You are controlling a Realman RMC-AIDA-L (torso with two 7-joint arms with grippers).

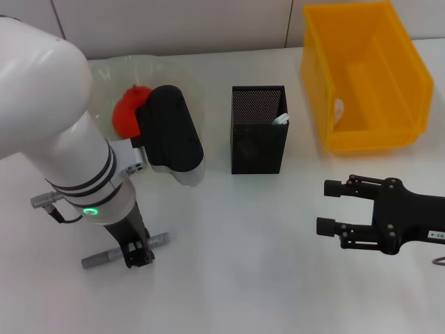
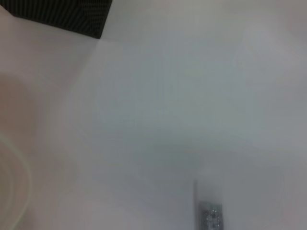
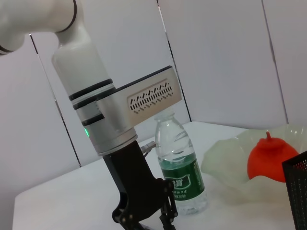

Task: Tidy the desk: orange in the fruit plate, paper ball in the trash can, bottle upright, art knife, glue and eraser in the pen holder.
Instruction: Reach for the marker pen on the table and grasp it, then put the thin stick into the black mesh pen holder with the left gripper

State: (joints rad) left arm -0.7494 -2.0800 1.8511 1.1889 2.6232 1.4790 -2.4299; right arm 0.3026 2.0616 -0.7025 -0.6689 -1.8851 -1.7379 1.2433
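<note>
My left gripper [image 1: 136,252] is down at the table over the grey art knife [image 1: 104,258], which lies flat near the front left; its tip shows in the left wrist view as the art knife [image 2: 209,216]. The orange [image 1: 127,111] rests in the fruit plate [image 1: 182,78]. The bottle [image 3: 179,168] stands upright beside my left arm in the right wrist view and is hidden in the head view. The pen holder [image 1: 258,132] holds a white item [image 1: 280,120]. A small white lump [image 1: 338,108], seemingly the paper ball, lies in the trash can [image 1: 365,132]. My right gripper [image 1: 330,207] hovers open and empty at the front right. The eraser is out of view.
The pen holder stands mid-table between the fruit plate and the trash can. White table [image 1: 243,264] spreads between the two grippers. My left forearm [image 1: 170,136] hangs over the plate's near rim.
</note>
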